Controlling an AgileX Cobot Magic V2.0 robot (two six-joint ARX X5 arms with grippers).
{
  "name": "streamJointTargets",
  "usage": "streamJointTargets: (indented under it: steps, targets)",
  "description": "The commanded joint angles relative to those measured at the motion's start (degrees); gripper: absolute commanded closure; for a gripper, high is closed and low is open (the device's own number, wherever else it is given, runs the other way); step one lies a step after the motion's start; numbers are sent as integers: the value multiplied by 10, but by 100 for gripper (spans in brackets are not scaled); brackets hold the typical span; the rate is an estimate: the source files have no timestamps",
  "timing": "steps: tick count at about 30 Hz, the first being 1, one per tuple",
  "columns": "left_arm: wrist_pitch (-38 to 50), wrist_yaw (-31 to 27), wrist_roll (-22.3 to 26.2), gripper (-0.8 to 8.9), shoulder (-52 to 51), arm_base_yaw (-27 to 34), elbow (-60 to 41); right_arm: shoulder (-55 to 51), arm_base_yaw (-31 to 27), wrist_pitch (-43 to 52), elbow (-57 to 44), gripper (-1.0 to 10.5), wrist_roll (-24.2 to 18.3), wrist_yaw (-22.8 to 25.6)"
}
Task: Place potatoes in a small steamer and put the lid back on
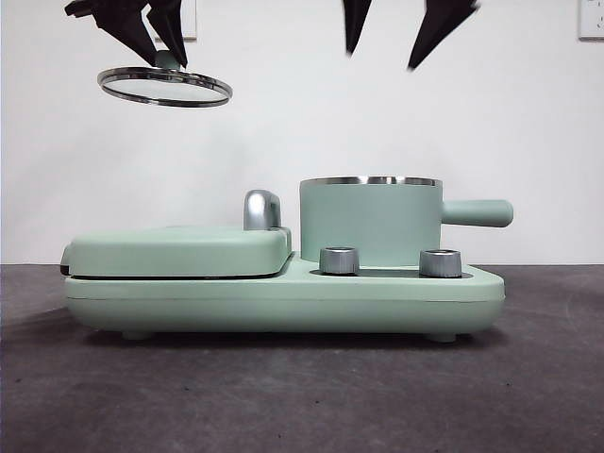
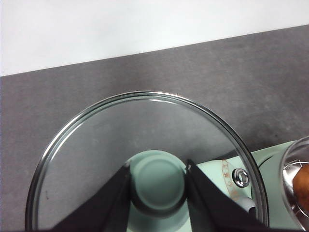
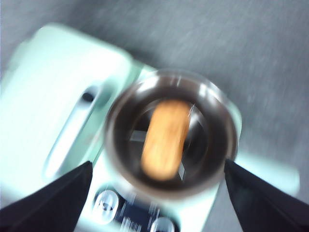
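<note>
The smooth oblong orange-brown potato (image 3: 165, 138) is seen lying inside the mint-green cylindrical steamer (image 1: 370, 222), steel-rimmed and uncovered, its stubby handle pointing right. The round glass lid (image 1: 165, 87) is held high to the left of the pot, above the flat griddle (image 1: 179, 251), its green knob clamped by the left pincer (image 2: 158, 180). The right pincer (image 3: 157, 203) is spread wide and empty above the pot. For covering, a rightward and downward carry is judged necessary.

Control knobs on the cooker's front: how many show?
2. Both stand on the cooker base below the small steamer: the left knob under its left half, the right knob beneath its handle side.
</note>
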Motion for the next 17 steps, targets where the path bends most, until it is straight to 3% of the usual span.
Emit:
streamJointTargets:
  steps: [1, 12, 17]
  targets:
    - [14, 2, 2, 805, -1, -4, 22, -51, 12, -47, -57, 513, -4, -1]
    - [12, 2, 2, 805, 6, -30, 22, -296, 33, -45, -308, 515, -4, 5]
    - [12, 2, 2, 805, 9, -50, 22, -443, 33, 87, -433, 515, -4, 7]
